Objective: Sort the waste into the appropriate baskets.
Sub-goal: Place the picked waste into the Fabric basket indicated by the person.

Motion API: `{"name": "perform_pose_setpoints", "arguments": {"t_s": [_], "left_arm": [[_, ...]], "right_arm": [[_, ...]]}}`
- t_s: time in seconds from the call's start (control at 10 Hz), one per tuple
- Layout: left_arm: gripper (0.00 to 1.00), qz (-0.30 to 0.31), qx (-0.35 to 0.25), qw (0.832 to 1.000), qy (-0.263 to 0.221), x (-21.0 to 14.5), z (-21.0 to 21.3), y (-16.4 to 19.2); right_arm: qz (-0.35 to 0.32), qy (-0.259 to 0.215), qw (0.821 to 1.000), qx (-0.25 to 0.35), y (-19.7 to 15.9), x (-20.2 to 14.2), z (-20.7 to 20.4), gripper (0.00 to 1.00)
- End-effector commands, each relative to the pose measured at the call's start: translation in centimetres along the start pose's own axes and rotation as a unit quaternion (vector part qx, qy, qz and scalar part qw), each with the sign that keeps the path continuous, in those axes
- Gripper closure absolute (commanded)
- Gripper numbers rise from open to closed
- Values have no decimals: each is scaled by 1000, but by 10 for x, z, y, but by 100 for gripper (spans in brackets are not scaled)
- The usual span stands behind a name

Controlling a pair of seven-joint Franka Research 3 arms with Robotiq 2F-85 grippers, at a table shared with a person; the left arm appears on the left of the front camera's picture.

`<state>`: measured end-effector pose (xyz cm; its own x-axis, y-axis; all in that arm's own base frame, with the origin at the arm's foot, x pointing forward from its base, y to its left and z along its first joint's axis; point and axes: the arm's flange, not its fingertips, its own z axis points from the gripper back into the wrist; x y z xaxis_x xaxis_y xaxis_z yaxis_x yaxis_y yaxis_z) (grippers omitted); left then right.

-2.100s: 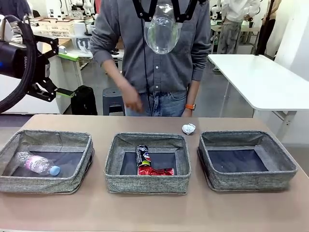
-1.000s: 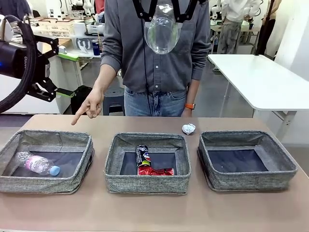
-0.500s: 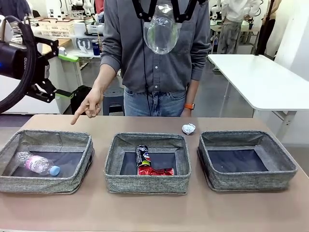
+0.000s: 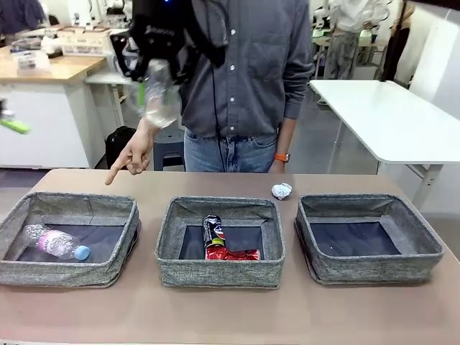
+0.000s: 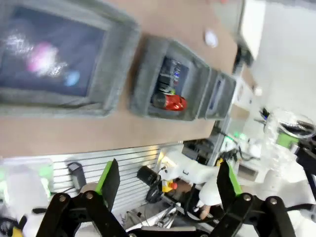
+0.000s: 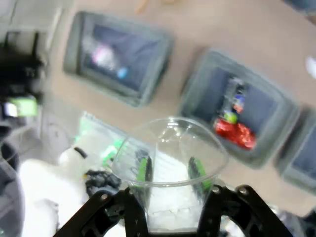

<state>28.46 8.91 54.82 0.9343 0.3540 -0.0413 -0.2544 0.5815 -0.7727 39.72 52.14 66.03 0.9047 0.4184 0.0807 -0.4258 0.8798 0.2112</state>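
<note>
My right gripper (image 4: 158, 68) is shut on a clear plastic cup (image 4: 161, 100), held high in front of the person, above and behind the left basket (image 4: 68, 273). In the right wrist view the cup (image 6: 170, 148) stands between green pads (image 6: 143, 169). My left gripper (image 5: 167, 180) is open and holds nothing, high over the table. A bottle (image 4: 54, 243) with a pink label lies in the left basket. The dark can (image 4: 213, 231) and red can (image 4: 231, 254) lie in the middle basket (image 4: 219, 273). The right basket (image 4: 374, 269) holds nothing. The foil ball (image 4: 281, 190) sits on the table behind it.
The person stands at the far edge, one hand (image 4: 128, 159) pointing down towards the left basket. A white side table (image 4: 388, 118) stands at the back right. Bare tabletop (image 4: 230, 316) runs along the near side of the baskets.
My right gripper has swung the clear cup from the top centre leftward and lower. The left arm has left its spot at the picture's left. The person's hand keeps pointing.
</note>
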Motion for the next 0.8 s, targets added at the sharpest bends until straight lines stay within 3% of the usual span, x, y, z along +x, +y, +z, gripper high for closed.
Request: {"name": "perform_pose_setpoints", "arguments": {"t_s": [0.0, 0.2, 0.3, 0.4, 0.7], "left_arm": [[0, 42, -44, 998, 0, -46, 28, 28], [0, 49, -100, 989, 95, -68, 36, 53], [0, 84, -113, 985, 101, -71, 39, 59], [0, 40, -73, 996, 44, -62, 39, 51], [0, 40, -73, 996, 44, -62, 39, 51]], "right_arm": [[87, 23, 995, 43, 44, 28, -47, 59], [90, -2, 995, 48, 90, 49, -90, 59], [45, 12, 997, 65, 94, 51, -95, 59], [87, 14, 995, 51, 70, 21, -110, 59], [81, 17, 995, 61, 80, 25, -123, 59]]}}
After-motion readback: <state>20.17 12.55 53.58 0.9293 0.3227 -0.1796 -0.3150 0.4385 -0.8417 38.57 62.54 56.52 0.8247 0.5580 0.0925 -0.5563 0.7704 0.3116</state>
